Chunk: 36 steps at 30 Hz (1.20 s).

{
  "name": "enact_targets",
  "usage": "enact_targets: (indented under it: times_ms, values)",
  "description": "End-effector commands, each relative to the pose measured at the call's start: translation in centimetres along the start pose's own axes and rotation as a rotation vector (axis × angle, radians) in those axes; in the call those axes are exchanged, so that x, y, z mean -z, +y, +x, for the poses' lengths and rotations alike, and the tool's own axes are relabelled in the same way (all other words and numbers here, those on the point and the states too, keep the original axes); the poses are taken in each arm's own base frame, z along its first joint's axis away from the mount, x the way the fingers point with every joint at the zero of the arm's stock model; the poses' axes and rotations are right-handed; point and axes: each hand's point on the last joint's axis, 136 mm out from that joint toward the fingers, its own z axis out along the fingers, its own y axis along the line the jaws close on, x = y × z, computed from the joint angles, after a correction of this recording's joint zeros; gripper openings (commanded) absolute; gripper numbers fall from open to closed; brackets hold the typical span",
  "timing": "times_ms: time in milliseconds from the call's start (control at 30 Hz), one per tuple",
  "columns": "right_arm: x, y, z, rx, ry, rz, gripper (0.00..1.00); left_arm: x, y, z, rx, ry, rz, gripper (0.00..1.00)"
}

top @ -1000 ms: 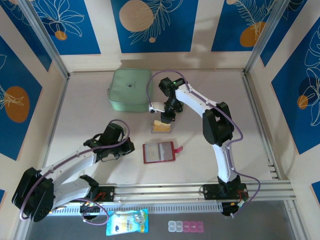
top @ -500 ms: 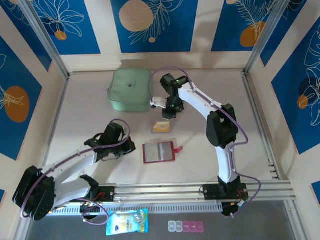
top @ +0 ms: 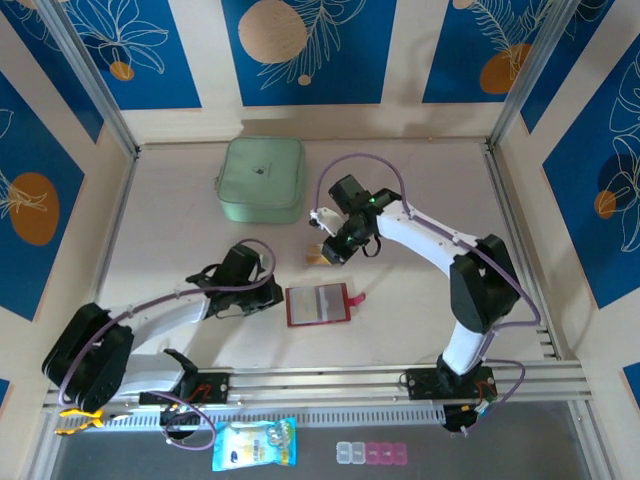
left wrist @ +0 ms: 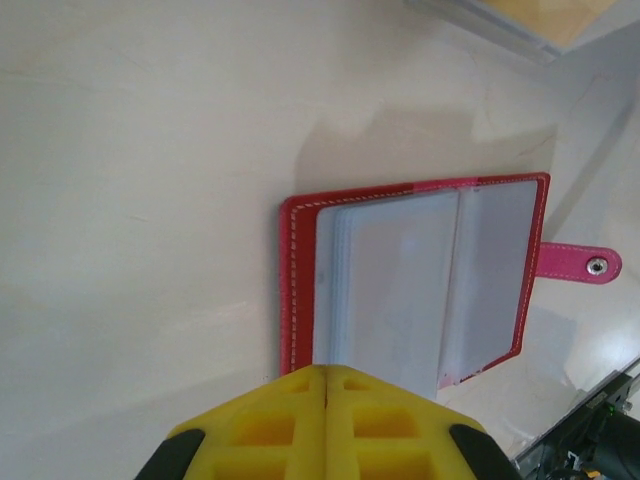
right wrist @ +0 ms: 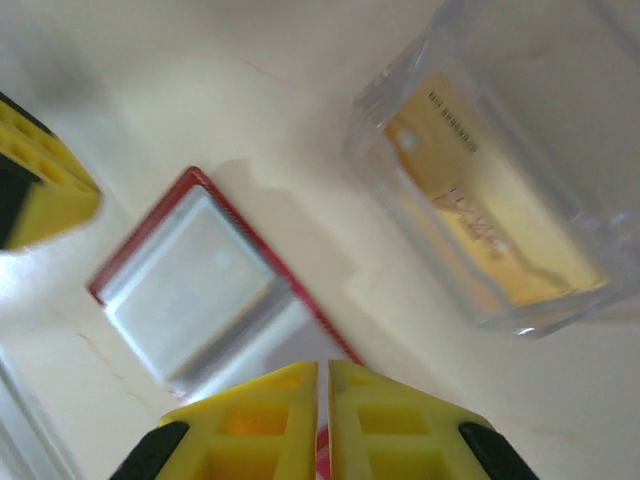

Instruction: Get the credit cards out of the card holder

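Red card holder [top: 318, 305] lies open and flat at lower centre of the overhead view, clear pockets up. Left gripper [left wrist: 326, 372], pressed shut and empty, sits just left of it. Right gripper [right wrist: 323, 368], slightly open and empty, hangs over an orange credit card [right wrist: 490, 235] inside a clear sleeve [right wrist: 530, 100] just above.
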Motion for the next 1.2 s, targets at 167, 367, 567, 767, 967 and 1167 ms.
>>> enact_targets:
  times_ms: [167,367,567,767,967,1167]
  values:
    - [0.1,2.2,0.6,-0.472,-0.155,-0.107,0.10,-1.6,-2.4,0.8,-0.032,0.022,0.041,0.04]
    - [0.0,3.4,2.3,-0.610,-0.150,-0.137,0.10,-1.9,-1.2,1.7,-0.034,0.028,-0.018,0.02]
    - [-0.3,3.7,4.0,-0.682,-0.078,-0.125,0.12,-2.1,0.1,1.9,-0.040,0.029,-0.073,0.00]
    - [-0.8,3.9,4.6,-0.710,-0.064,-0.137,0.21,-2.6,1.0,2.1,-0.041,0.035,-0.101,0.00]
    - [-1.4,4.5,4.5,-0.717,-0.057,-0.149,0.29,-3.0,1.6,2.3,-0.036,0.045,-0.117,0.00]
    - [-2.8,5.4,4.3,-0.745,-0.043,-0.192,0.36,-2.7,1.9,2.0,-0.049,0.033,-0.141,0.00]
